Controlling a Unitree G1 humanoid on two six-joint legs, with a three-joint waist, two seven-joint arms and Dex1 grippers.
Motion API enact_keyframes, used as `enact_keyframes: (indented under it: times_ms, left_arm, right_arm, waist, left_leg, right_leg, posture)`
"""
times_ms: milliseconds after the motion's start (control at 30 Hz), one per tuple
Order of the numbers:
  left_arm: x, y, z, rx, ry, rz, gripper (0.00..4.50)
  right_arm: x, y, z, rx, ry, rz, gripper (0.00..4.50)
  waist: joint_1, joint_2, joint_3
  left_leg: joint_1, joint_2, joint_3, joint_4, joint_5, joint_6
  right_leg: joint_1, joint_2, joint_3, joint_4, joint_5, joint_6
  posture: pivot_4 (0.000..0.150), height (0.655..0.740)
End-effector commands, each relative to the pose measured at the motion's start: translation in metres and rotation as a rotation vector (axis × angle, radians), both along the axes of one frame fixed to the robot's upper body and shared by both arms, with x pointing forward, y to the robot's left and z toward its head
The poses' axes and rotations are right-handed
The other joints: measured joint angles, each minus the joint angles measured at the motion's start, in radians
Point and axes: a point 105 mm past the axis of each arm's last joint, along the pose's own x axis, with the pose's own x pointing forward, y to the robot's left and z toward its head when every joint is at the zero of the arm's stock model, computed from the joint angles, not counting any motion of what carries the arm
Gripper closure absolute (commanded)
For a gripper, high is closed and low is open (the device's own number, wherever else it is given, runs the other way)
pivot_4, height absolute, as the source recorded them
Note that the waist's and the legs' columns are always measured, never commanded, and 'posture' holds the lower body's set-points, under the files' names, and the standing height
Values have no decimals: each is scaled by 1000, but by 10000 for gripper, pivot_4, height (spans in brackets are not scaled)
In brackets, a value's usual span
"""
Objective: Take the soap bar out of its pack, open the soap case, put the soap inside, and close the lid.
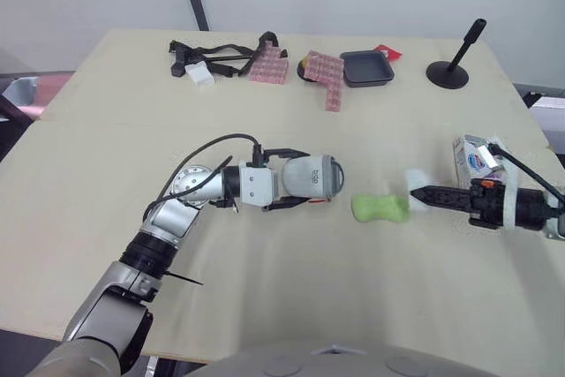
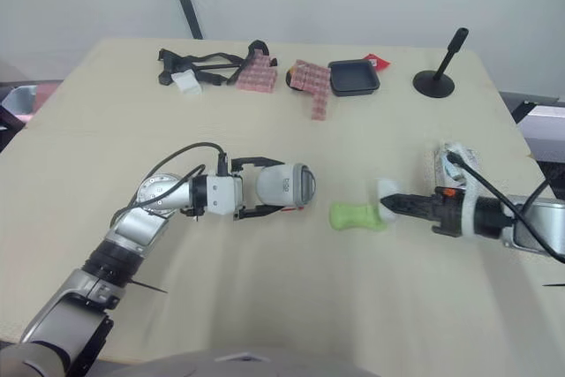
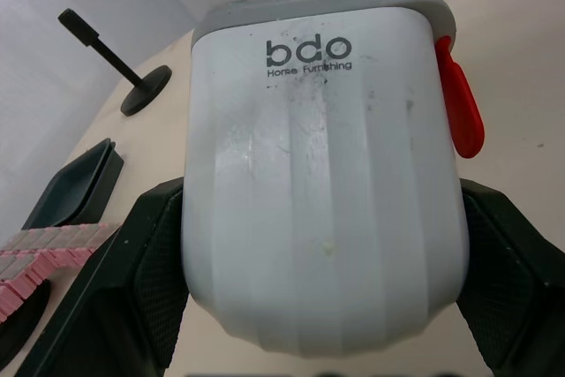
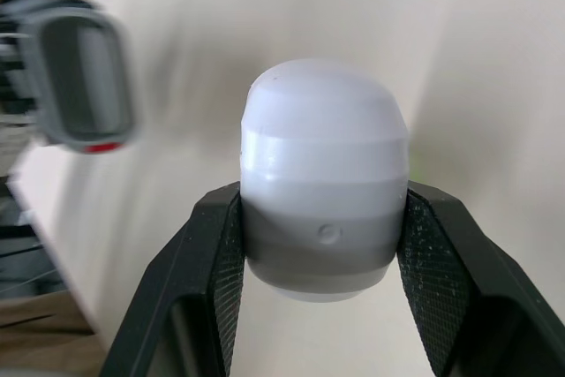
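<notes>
Left wrist view: left gripper (image 1: 305, 177) clamps soap case (image 3: 322, 183) (grey-lidded) — right gripper (image 4: 324, 222) pinches soap bar (image 4: 324, 130).

- The left arm (image 1: 181, 209) is shiny silver-grey. It is made of round joints, with a black ring further down.
- A black cable (image 1: 216, 139) loops from it to a white boxy wrist block (image 1: 256, 187).
- A thin black tie (image 1: 184, 279) sticks out from its side.
- The left tool (image 1: 306, 177) has two thick black fingers (image 3: 132, 280) with rough, dotted skin.
- The right arm (image 1: 534, 209) is black, with a white band (image 1: 509, 205) round it and black wires (image 1: 530, 172) running along it.
- The right tool (image 1: 417, 193) is black too, and its pads (image 4: 433, 271) have tiny bumps.
- A small orange spot (image 2: 450, 192) sits on the right wrist.
</notes>
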Motion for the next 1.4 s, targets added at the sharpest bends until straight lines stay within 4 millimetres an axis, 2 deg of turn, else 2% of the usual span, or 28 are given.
enact_keyframes:
  times_ms: [33,133,233,733,1067,1100,1233,1267,1400]
  left_arm:
    - [-3,-1,8,-22,-28,-10,10251]
    - [-2,-2,8,-22,-28,-9,10251]
    - [-2,-3,8,-24,-29,-6,10251]
    - [-4,-5,7,-30,-20,1,10251]
    - [-6,-5,4,-28,-18,4,10251]
    - [-6,-5,4,-27,-18,4,10251]
    - [-6,-4,4,-25,-18,4,10251]
    - [-6,-4,3,-24,-18,4,10251]
    - [-7,-5,3,-22,-17,0,10251]
  right_arm:
    - [4,-20,-3,-124,-17,-82,24608]
    - [10,-33,-13,-203,-23,-158,24608]
    - [17,-38,-19,-239,-38,-221,24608]
    - [33,-26,-31,-276,-21,-222,24608]
    - [38,-27,-33,-283,-16,-231,24608]
    - [38,-27,-33,-283,-19,-232,14667]
    - [37,-26,-32,-271,-22,-228,1747]
    - [37,-26,-32,-270,-23,-228,172]
    - [35,-26,-31,-260,-26,-229,172]
  waist:
    - [0,0,0]
    - [-2,0,0]
    - [-4,0,0]
    - [-8,0,0]
    - [-21,0,0]
    - [-21,0,0]
    - [-22,0,0]
    - [-22,0,0]
    - [-21,0,0]
  left_leg:
    - [0,0,0,0,0,0]
    - [0,0,0,0,0,0]
    - [0,0,0,0,0,0]
    - [1,0,0,0,0,0]
    - [5,0,0,0,0,-1]
    - [6,0,0,0,0,-1]
    - [7,0,0,0,0,-1]
    - [7,0,0,0,0,-1]
    - [7,1,0,0,0,-1]
  right_leg:
    - [0,0,0,0,0,0]
    - [0,0,0,0,0,0]
    - [0,0,0,0,0,0]
    - [0,0,0,1,0,0]
    - [5,0,0,1,0,0]
    - [5,0,0,1,0,0]
    - [6,0,0,1,0,0]
    - [6,0,0,1,0,0]
    - [7,0,0,1,0,0]
  posture:
    - [1500,7400]
    - [1500,7400]
    - [1500,7400]
    - [1500,7400]
    - [1500,7400]
    - [1500,7400]
    - [1500,7400]
    - [1500,7400]
    - [1500,7400]
